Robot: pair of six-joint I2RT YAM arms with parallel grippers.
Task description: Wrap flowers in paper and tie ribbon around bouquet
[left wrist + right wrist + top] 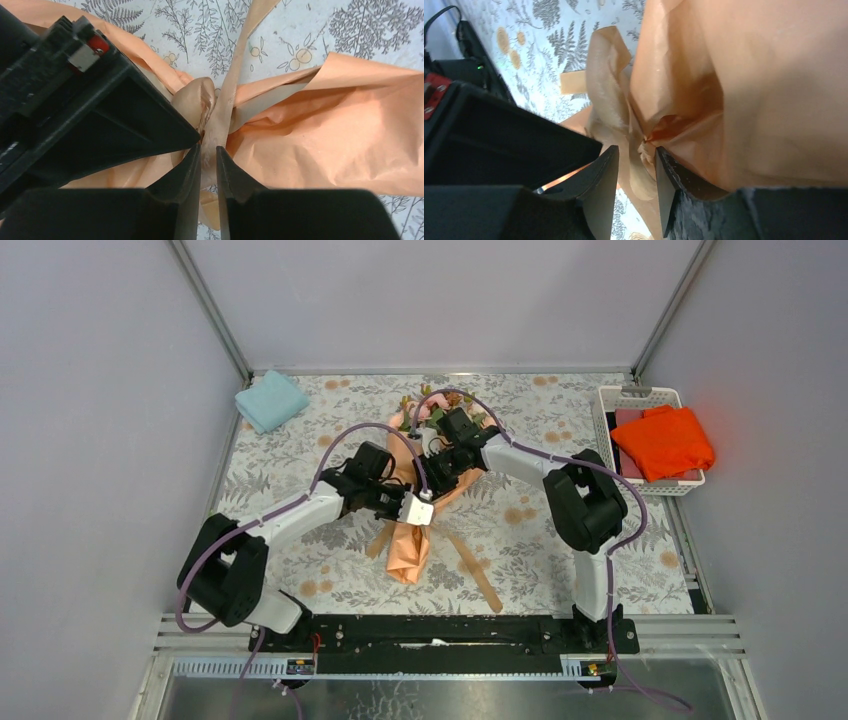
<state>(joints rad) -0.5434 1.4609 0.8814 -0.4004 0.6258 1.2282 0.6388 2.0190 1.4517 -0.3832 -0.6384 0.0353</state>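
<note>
**Bouquet lying flat, both grippers at the ribbon knot**

The bouquet [408, 550] lies on the table [300, 455] with its long axis running far-to-near. The flowers [425, 408] point away from the arm bases, just past the right gripper [634, 157]. The paper [325, 130] narrows to a tail that points back toward the bases, on the near side of the left gripper [206, 155].

The ribbon [228, 95] is cinched around the pinched waist of the paper, right where both grippers meet, nearly touching each other. The left gripper's jaws are narrow and slightly open over a ribbon strand right at the knot. The right gripper's jaws stand a bit wider with a ribbon loop filling the gap. Honestly can't tell if it's really clamped. One loose ribbon end trails across the table to the near right of the left gripper.

Further out, a blue cloth [271, 400] sits far off to the left of the left gripper. A basket [640, 393] holding an orange cloth [662, 442] sits well right of the right gripper.
</note>
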